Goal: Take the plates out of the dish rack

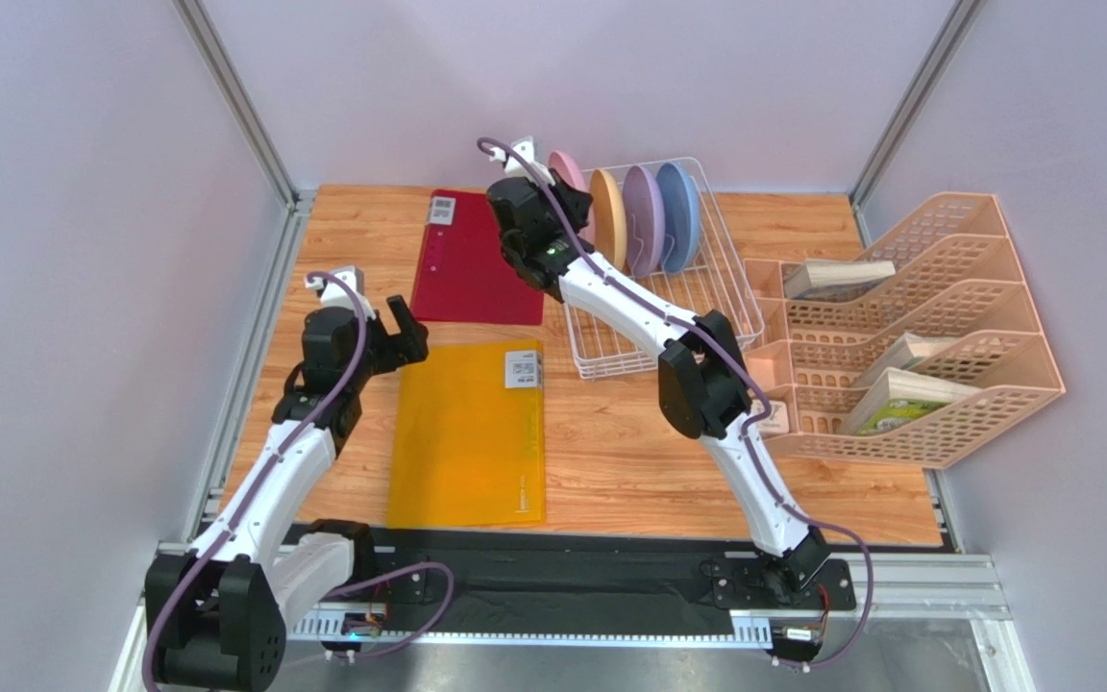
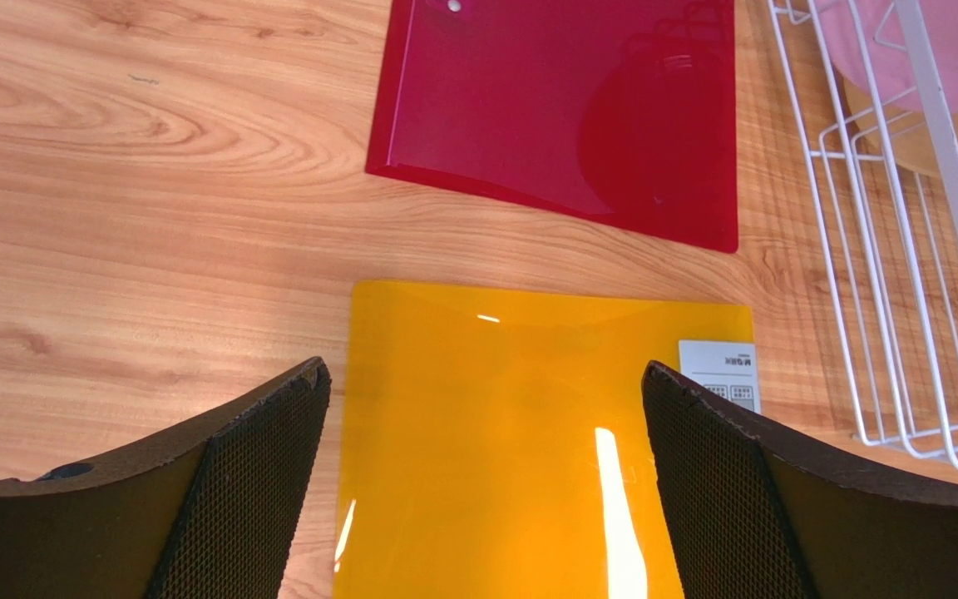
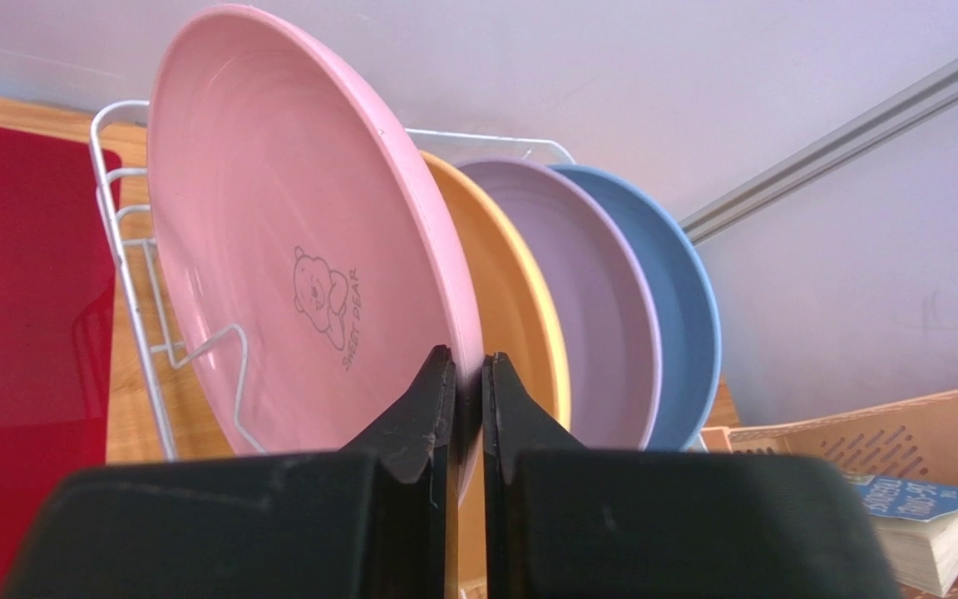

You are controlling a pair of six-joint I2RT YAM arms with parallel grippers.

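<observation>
The right gripper (image 3: 469, 374) is reaching, arm stretched out, to the far-left end of the white wire dish rack (image 1: 730, 289). Its two black fingers (image 3: 415, 412) are pressing nearly together on the upper rim of the pastel pink round plastic plate (image 3: 284, 225), pinching it. That plate, w/ a small bear print on its face, is standing on edge in the rack and leaning agst an upright wire prong. Standing on edge in a row right behind it are the cream-yellow round plate (image 3: 524, 293), the lavender round plate (image 3: 590, 300) and the light blue round plate (image 3: 687, 312), each overlapping the next. All four are sitting at the rack's far end.

The left gripper (image 2: 484, 374) is hovering above the tabletop (image 2: 134, 187) w/ its mesh-padded fingers (image 2: 259, 474) spread wide, nothing btwn them. Below it is lying the flat translucent yellow rectangular folder (image 2: 534, 437), w/ a white label at one corner. The flat red rectangular folder (image 2: 559, 100) is lying just beyond it, its side edge just beside the rack. The peach plastic lattice file organiser (image 1: 949, 361) is standing right of the rack, touching or a hair apart (can't tell), and holding a few books.
</observation>
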